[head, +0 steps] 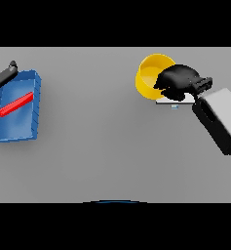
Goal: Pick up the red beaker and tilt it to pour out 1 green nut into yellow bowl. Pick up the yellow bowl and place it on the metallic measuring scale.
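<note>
The yellow bowl (150,78) is at the far right of the table, its right side covered by my right hand (178,80). The hand's fingers curl over the bowl's right rim and grip it. Under the hand and the bowl's near edge shows a strip of the flat metallic scale (178,101). I cannot tell whether the bowl rests on the scale or hangs just above it. No green nut is visible. The red beaker (15,104) lies on its side as a long red shape in a blue tray (33,128) at the far left.
My left hand (5,74) shows at the far left edge, just beyond the blue tray's back corner, its fingers straight. My right forearm (219,117) runs in from the right edge towards the scale.
</note>
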Controlling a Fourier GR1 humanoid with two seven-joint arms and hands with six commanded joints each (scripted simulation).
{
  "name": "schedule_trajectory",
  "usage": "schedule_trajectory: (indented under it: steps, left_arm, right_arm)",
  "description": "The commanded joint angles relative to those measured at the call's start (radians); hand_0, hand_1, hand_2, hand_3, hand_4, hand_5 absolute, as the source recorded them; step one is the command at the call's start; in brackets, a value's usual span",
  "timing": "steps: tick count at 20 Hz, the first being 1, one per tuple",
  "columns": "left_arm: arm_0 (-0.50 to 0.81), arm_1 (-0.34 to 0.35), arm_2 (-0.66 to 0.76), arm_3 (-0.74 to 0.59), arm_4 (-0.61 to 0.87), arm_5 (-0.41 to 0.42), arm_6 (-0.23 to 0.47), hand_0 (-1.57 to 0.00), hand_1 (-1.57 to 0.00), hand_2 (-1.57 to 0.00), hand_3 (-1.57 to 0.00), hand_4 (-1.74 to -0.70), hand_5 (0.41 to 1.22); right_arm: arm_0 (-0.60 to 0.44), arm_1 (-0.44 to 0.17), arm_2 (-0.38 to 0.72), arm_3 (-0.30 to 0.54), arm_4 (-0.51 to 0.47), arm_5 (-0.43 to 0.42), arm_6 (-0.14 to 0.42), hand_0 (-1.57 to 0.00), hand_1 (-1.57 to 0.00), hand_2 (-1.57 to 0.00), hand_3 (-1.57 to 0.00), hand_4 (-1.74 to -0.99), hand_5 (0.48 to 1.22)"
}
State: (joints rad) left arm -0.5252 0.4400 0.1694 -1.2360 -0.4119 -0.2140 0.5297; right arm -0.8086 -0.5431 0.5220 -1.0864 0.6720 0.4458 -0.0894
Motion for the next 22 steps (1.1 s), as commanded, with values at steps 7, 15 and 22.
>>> schedule_trajectory:
  steps: [7,15,22]
  left_arm:
    - [0.026,-0.009,0.004,-0.080,0.011,-0.001,0.053,0.00,0.00,0.00,0.00,-0.82,0.765]
    - [0.015,-0.016,0.007,-0.061,0.004,-0.007,0.080,0.00,0.00,0.00,0.00,-0.85,0.784]
    - [0.014,-0.015,0.010,-0.060,0.007,-0.007,0.071,0.00,0.00,0.00,0.00,-0.84,0.773]
  right_arm:
    - [-0.041,-0.005,-0.026,0.202,0.010,-0.071,-0.009,-1.53,-1.43,-1.50,-1.47,-1.728,1.221]
    - [-0.056,-0.002,-0.020,0.325,0.019,-0.108,-0.044,-1.43,-1.25,-1.35,-1.55,-1.730,1.221]
    - [-0.076,0.018,-0.037,0.405,0.010,-0.114,-0.051,-1.41,-1.15,-1.18,-1.39,-1.644,1.221]
